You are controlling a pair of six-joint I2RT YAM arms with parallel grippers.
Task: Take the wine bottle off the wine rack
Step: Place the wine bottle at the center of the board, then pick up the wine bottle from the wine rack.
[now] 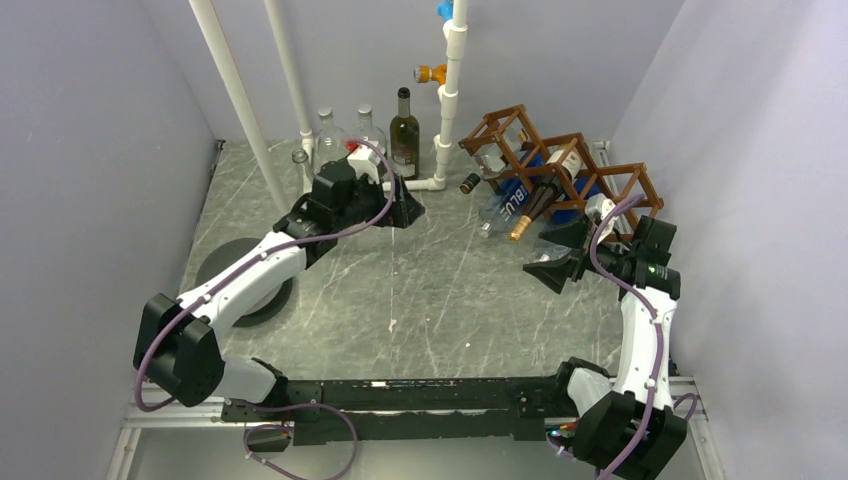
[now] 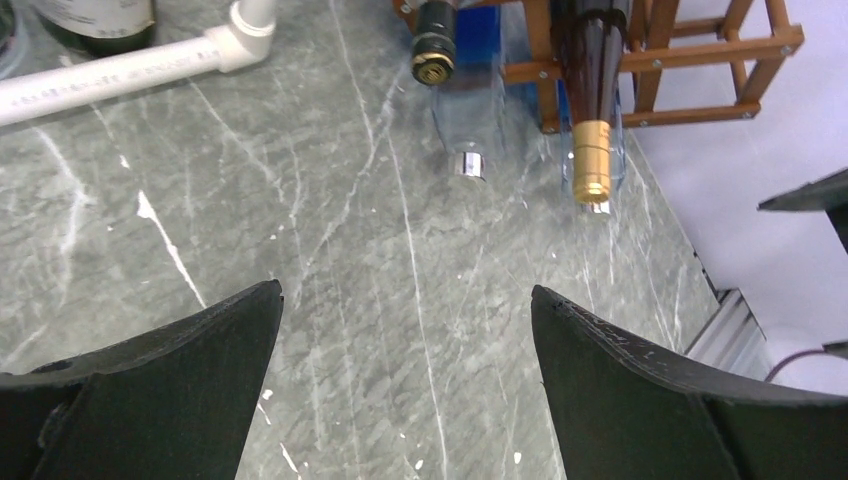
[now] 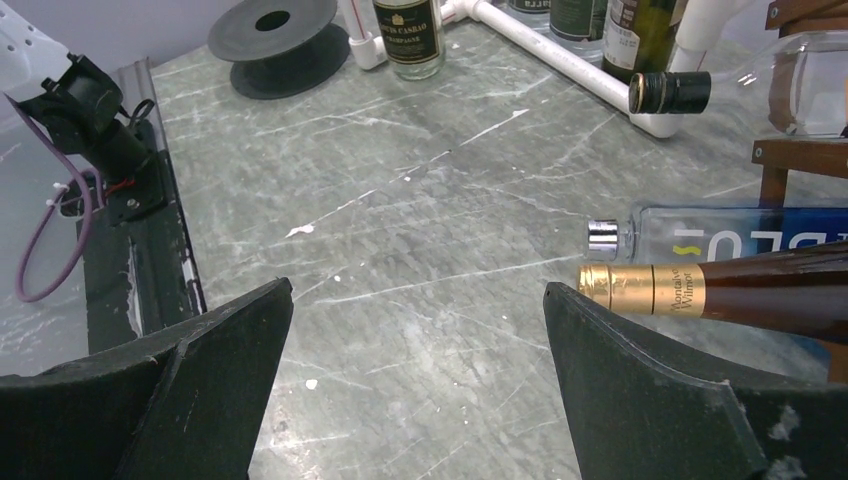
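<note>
Now the right gripper (image 3: 415,385), jaws apart, hovers near the racked wine bottle (image 3: 740,295)

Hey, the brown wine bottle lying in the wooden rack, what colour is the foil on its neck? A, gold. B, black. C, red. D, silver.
A: the wine bottle sticking out of the wooden rack has gold foil around its neck, which shows in both wrist views.
</note>
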